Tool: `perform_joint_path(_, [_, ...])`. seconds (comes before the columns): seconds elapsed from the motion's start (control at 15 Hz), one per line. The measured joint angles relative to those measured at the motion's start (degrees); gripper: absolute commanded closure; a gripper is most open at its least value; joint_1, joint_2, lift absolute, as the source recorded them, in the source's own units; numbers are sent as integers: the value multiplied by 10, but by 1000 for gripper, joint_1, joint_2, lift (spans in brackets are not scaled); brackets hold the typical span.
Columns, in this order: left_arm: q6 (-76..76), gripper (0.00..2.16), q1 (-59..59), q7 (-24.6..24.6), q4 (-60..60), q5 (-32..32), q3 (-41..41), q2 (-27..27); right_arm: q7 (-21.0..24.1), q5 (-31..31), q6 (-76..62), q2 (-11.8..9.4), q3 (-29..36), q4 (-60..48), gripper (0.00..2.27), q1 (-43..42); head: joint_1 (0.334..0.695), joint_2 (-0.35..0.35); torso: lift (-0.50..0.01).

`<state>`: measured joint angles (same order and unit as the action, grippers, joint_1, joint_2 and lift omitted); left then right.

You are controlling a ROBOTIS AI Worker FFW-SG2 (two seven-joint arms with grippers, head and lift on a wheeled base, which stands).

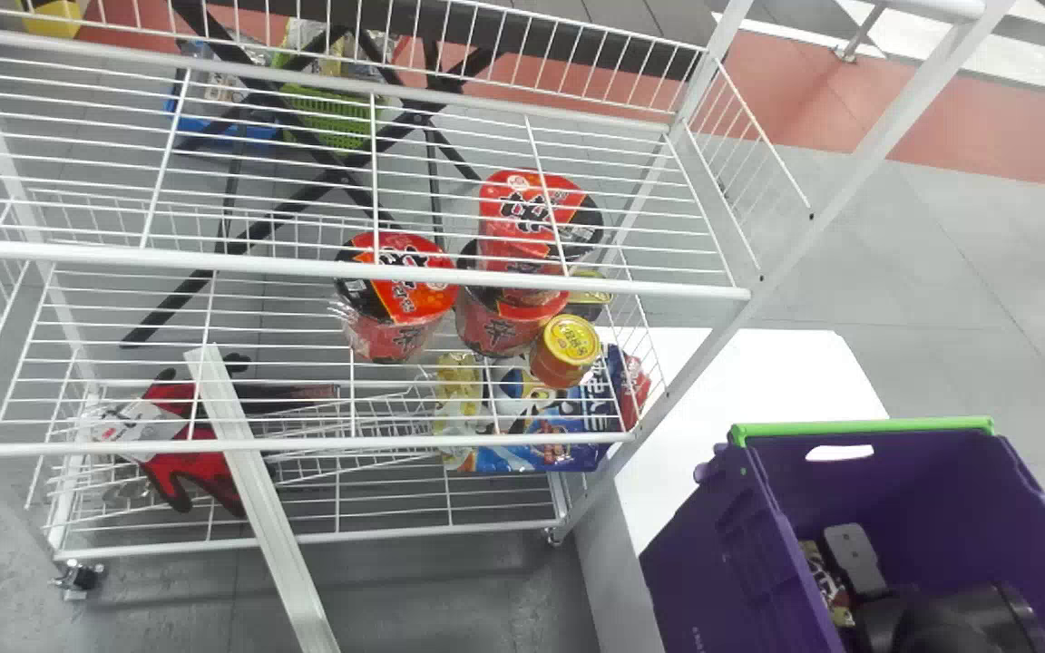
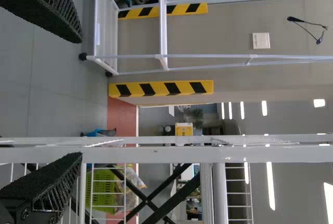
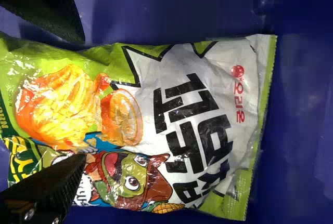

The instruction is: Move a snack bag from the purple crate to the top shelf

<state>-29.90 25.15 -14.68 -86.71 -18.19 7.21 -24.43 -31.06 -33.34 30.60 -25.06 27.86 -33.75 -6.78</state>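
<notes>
At the near right, the purple crate (image 1: 885,490), with its green far edge, stands on a white tabletop (image 1: 722,390). The right gripper (image 1: 944,626) is down inside it, fingers apart: in the right wrist view one crosses in front of the snack bag (image 3: 151,94), while the other's tip lies just beside a long edge. Whether either touches the bag, I cannot tell. The same view shows the bag's green-and-white printed face — its long axis runs roughly along the fingers, slightly slanted, the crimped end beyond the fingertips.

The left gripper (image 2: 81,98) is by a white bar (image 2: 156,155), its fingers wide apart.

To the left of the crate is the white wire rack (image 1: 305,265). Its middle tier holds red noodle cups (image 1: 395,295), at least one stacked, and a yellow-lidded can (image 1: 566,349). Lower down are a blue snack packet (image 1: 532,446) on the right and red-and-black gloves (image 1: 169,453) on the left.

Farther back are a black crossed-leg stand (image 1: 282,213) and a green basket (image 1: 327,116) with packets in it. The left wrist view takes in a yellow-and-black striped guard (image 2: 161,89) too — and another shelf frame (image 2: 164,31).
</notes>
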Motion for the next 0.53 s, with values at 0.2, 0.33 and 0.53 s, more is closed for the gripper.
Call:
perform_joint_path(0.2, [0,12,0,0,1,0,0,1,13,13,13,0,1,-2,1170,2,695,-350,-453])
perform_joint_path(0.33, [0,12,0,0,1,0,0,1,42,21,76,4,-5,-14,1767,3,695,-350,-453])
perform_joint_path(0.53, [-4,12,0,0,3,0,0,1,35,39,174,3,-12,-47,1801,3,695,-350,-453])
